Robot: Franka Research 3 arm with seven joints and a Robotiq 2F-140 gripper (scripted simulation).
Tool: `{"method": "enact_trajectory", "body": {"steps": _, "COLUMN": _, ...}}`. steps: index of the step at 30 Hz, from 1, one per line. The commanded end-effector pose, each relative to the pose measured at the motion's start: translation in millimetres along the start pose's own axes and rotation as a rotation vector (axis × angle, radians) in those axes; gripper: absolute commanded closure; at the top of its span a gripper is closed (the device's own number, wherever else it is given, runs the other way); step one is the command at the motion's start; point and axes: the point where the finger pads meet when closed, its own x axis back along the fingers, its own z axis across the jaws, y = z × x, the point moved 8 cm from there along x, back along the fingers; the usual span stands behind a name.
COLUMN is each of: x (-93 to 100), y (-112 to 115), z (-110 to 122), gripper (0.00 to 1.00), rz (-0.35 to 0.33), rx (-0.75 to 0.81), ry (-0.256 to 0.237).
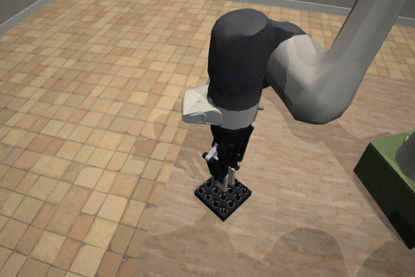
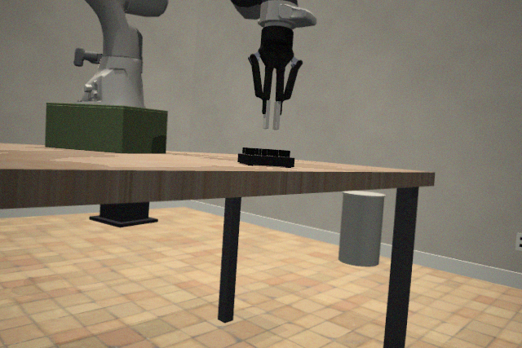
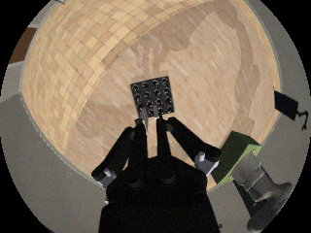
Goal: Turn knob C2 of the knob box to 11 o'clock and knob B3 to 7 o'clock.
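Note:
The black knob box (image 1: pixel 234 207) (image 2: pixel 265 159) (image 3: pixel 155 96) stands flat on the wooden table (image 1: pixel 294 187) (image 2: pixel 168 186), with a grid of small black knobs on top. The knob lines and names are too small to read. My gripper (image 1: pixel 225 183) (image 2: pixel 271 125) (image 3: pixel 150 112) hangs straight above the box, well clear of the knobs. Its fingers point down and are nearly together with only a narrow gap. Nothing is between them. In the top view the fingers cover part of the box's far rows.
The green block (image 1: pixel 379 173) (image 2: pixel 105 127) under the robot's base stands on the table to one side of the box. The table's edge (image 2: pixel 294 179) runs close to the box. A grey cylinder (image 2: pixel 361 228) stands on the floor beyond.

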Motion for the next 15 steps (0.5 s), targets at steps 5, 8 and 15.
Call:
{"method": "enact_trajectory", "body": {"steps": 5, "x": -6.8, "y": 0, "z": -1, "gripper": 0.88, "rz": 0.001, "rx": -0.007, "ry": -0.002}}
{"method": "enact_trajectory", "body": {"steps": 8, "x": -7.9, "y": 0, "z": -1, "gripper": 0.88, "rz": 0.001, "rx": -0.007, "ry": -0.002}}
{"method": "enact_trajectory", "body": {"steps": 15, "x": -16.8, "y": 0, "z": -1, "gripper": 0.88, "rz": 0.001, "rx": -0.007, "ry": -0.002}}
